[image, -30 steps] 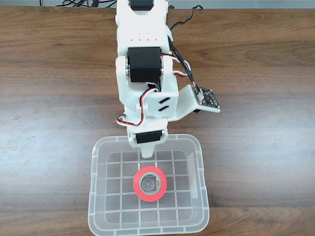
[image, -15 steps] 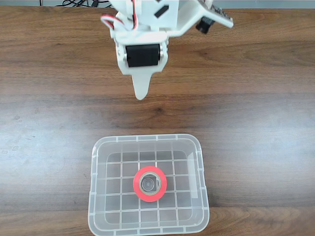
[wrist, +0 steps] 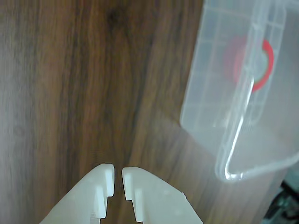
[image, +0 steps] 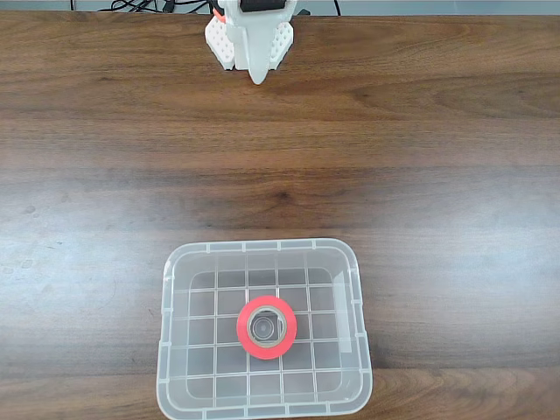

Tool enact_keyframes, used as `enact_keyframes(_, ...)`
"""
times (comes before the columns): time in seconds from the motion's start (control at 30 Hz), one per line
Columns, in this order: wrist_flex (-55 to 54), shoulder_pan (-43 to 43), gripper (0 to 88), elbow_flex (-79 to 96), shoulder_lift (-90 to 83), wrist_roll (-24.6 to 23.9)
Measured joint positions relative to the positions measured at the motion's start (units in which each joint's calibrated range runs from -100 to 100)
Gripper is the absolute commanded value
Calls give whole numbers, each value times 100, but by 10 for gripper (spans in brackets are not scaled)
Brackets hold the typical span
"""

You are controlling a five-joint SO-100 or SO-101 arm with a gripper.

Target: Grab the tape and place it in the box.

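Note:
The red-orange tape (image: 267,327) lies flat on the grid bottom of the clear plastic box (image: 173,262), near the box's middle, in the fixed view. In the wrist view the tape (wrist: 264,70) shows blurred through the wall of the box (wrist: 233,140) at the upper right. My white gripper (image: 257,70) is far from the box, at the top edge of the fixed view. Over bare wood in the wrist view, the gripper (wrist: 118,173) has its fingertips nearly together with only a thin gap and nothing between them.
The wooden table (image: 420,166) stretches between the gripper and the box. Dark cables (image: 140,7) run along the table's far edge at the top of the fixed view. The box sits close to the table's near edge.
The arm has pulled back from above the box to the top edge of the fixed view. The tape and the box have stayed where they were.

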Motion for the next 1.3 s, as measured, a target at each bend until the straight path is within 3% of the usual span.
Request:
enact_keyframes(0.3, -2305, -15, 13, 4621, -2838, 5)
enact_keyframes(0.53, -2695, -15, 12, 6814, -4521, -42)
enact_keyframes(0.97, -2636, -15, 13, 7374, -5442, -537)
enact_keyframes(1.3, -2627, -15, 14, 7374, -5442, -564)
